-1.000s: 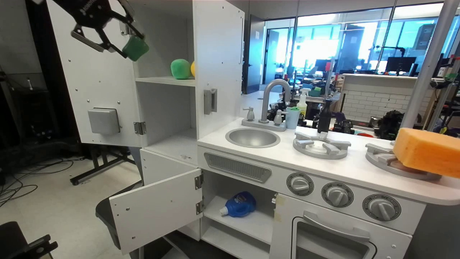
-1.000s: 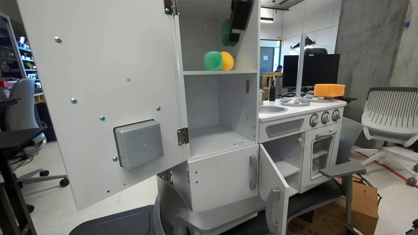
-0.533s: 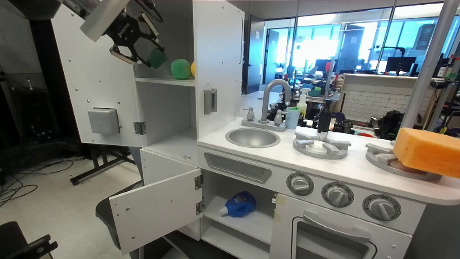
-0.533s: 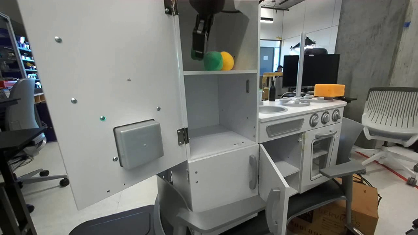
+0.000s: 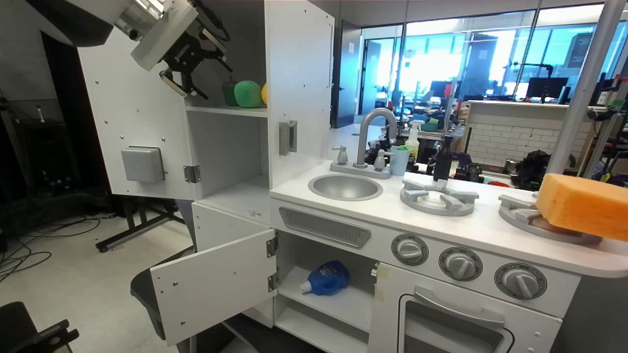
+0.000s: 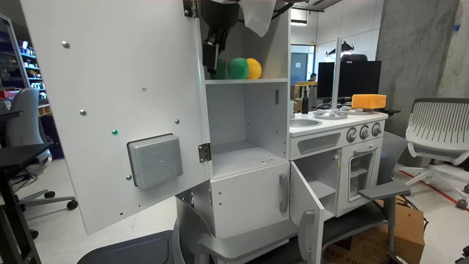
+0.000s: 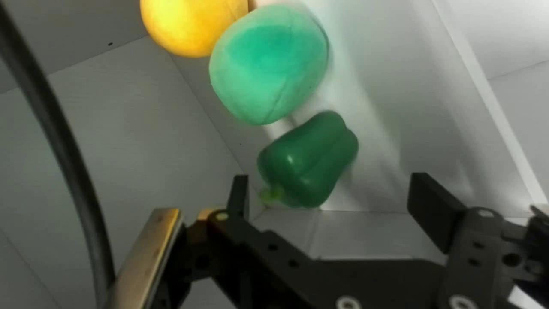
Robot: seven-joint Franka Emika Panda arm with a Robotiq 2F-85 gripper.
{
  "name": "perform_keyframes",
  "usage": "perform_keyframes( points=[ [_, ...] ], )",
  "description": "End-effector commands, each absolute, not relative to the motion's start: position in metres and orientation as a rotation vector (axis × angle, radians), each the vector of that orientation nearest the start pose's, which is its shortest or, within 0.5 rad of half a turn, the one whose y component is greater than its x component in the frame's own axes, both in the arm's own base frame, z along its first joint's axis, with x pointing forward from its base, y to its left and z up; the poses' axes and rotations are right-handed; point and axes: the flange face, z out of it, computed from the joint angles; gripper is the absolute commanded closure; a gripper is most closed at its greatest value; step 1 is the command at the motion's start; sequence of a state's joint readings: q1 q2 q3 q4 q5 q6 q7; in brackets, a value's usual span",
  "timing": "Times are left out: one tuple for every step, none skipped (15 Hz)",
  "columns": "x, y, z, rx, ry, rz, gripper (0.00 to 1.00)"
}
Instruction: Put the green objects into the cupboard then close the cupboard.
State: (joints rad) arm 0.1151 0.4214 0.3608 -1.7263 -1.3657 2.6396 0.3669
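Backing the empty, wide-spread gripper straight out should leave the pepper undisturbed on the shelf inside the cupboard, just beside the green ball, and clear the tall open door before it is swung closed.

Cupbd open in front, pepper nr pincer

In both exterior views, the upper shelf inside the cupboard bears, from left to right, a toy bell pepper, a plush toy and a ball, with the tool before the pepper. The cupboard door stands out to the left. Right of the cupboard is the sink, with a detergent bottle on a lower shelf beneath it and, farther right, a sponge on a burner.
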Motion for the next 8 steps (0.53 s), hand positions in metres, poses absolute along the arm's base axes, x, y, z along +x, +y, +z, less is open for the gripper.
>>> perform_keyframes(
  points=[
    [0.616, 0.315, 0.405, 2.058, 1.266, 0.993, 0.0],
    [0.615, 0.315, 0.407, 2.061, 1.269, 0.992, 0.0],
    [0.611, 0.314, 0.409, 2.063, 1.279, 0.985, 0.0],
    [0.607, 0.314, 0.41, 2.068, 1.287, 0.977, 0.0],
    [0.602, 0.312, 0.411, 2.074, 1.3, 0.961, 0.0],
    [0.598, 0.311, 0.413, 2.085, 1.309, 0.943, 0.0],
    [0.589, 0.309, 0.414, 2.096, 1.341, 0.887, 0.0],
    [0.581, 0.308, 0.416, 2.108, 1.38, 0.826, 0.0]
  ],
)
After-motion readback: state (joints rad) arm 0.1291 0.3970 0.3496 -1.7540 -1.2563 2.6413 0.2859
